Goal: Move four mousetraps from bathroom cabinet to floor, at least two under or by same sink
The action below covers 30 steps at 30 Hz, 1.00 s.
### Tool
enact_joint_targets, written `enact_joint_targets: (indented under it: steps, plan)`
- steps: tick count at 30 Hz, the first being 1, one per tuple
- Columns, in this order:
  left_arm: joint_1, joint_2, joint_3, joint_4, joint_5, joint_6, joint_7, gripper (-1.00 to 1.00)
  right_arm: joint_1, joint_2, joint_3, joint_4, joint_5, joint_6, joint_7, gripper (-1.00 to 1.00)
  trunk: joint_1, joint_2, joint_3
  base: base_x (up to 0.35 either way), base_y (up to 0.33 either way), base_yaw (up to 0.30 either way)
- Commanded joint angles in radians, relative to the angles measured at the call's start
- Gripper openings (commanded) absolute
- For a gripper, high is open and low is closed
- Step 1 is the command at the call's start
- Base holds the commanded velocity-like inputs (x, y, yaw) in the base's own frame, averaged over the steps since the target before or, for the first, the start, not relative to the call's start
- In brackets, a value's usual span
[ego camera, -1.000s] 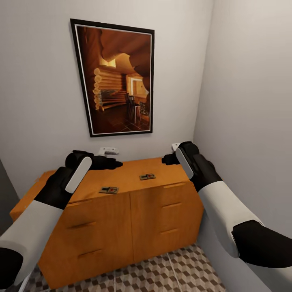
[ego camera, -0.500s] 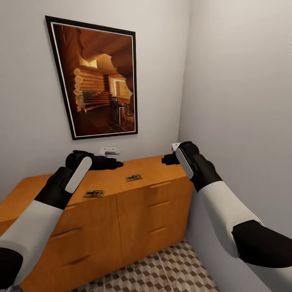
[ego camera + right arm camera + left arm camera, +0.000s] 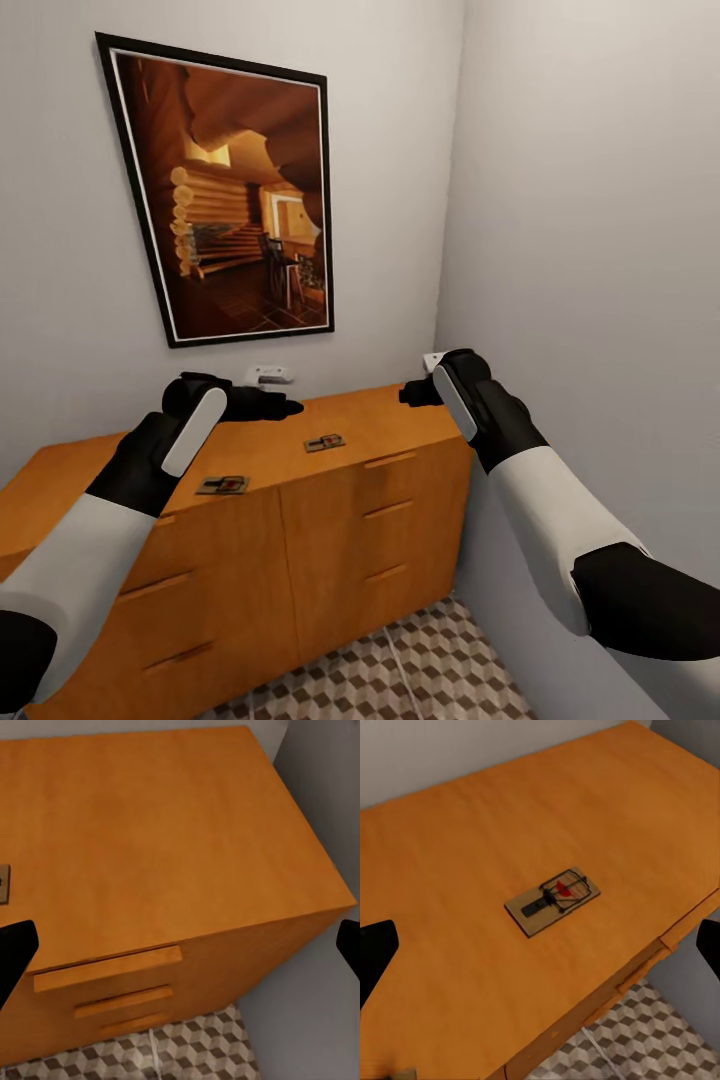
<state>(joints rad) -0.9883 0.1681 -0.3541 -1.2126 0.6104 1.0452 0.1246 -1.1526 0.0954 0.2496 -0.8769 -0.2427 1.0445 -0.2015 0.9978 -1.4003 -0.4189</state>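
Two arms reaching forward from the bottom corners of the head view, white sleeves and black wrists. Left gripper (image 3: 285, 406) left of the middle, pointing toward the right. Right gripper (image 3: 410, 393) right of the middle, pointing left. In each wrist view, black fingertips (image 3: 375, 952) far apart at both side edges, nothing between them.

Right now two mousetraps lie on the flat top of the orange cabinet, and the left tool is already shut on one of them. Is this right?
Not quite. Two mousetraps do lie on the cabinet top, but the left tool holds neither. The left wrist view shows its fingers spread wide apart, with a mousetrap lying untouched on the wood.
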Motion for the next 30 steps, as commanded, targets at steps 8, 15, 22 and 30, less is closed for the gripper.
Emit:
enact_joint_targets:
  steps: [8, 15, 22, 30]
  plan:
    - [-0.001, 0.002, -0.003, 0.029, 0.007, 0.002, 0.012, 1.0, -0.001, 0.0, 0.002, -0.001, -0.01, 0.003, -0.01, 1.0, 0.0, -0.001, -0.001, 0.262, 0.0, -0.003]
    - [-0.001, 0.003, -0.003, 0.036, 0.006, 0.002, 0.013, 1.0, -0.001, 0.0, 0.002, -0.001, -0.01, 0.003, -0.009, 1.0, 0.0, -0.001, -0.001, 0.109, 0.0, -0.001]
    - [-0.001, 0.001, -0.006, 0.041, 0.006, 0.002, 0.013, 1.0, -0.001, 0.0, 0.001, -0.002, -0.01, 0.003, -0.003, 1.0, 0.0, -0.001, -0.001, 0.029, 0.0, 0.0]
    - [-0.001, 0.001, -0.053, 0.069, 0.005, 0.002, 0.015, 1.0, -0.001, 0.0, 0.0, -0.002, -0.01, 0.003, 0.001, 1.0, 0.0, -0.001, -0.001, 0.006, 0.0, 0.0]
